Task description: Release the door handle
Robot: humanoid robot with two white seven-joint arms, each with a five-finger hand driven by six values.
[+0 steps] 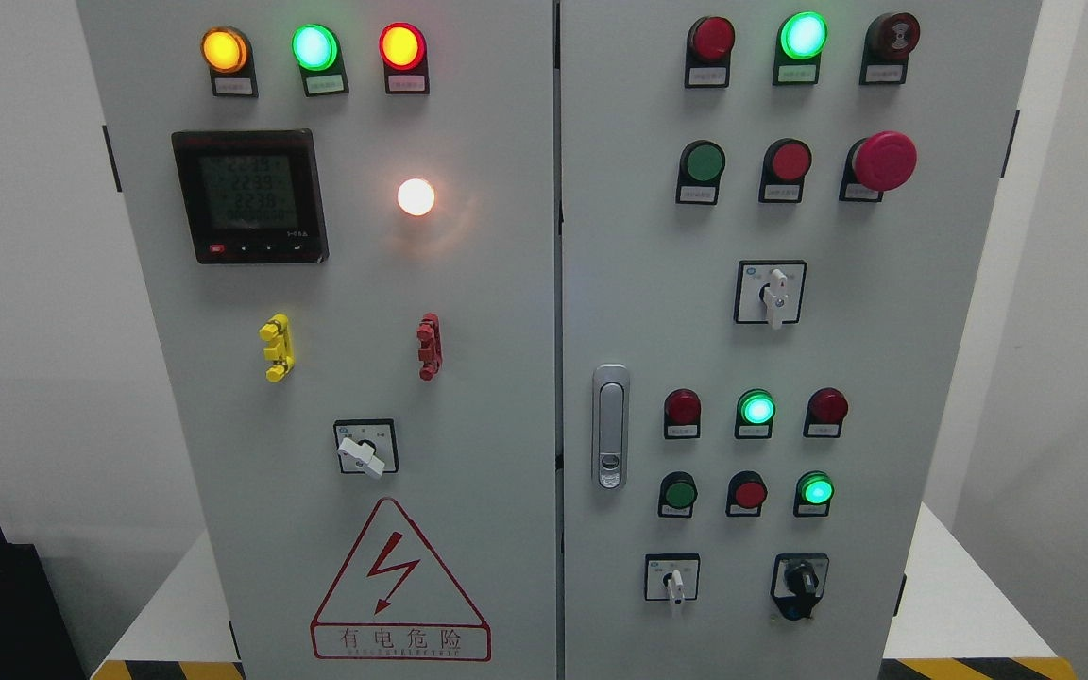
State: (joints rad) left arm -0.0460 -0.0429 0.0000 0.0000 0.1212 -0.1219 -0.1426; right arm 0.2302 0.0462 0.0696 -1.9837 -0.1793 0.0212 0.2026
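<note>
Neither robot hand in view, state cannot be told; door handle flush on right cabinet door, 5 o'clock of frame centre, free — any withdrawal should go straight back.

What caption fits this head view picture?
Closed gray cabinet with glowing lights, its silver door handle untouched, no robot hands showing.

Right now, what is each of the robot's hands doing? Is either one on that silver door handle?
Left hand: not in view.
Right hand: not in view.
The silver metal door handle on the grey cabinet door has nothing touching it.
</note>
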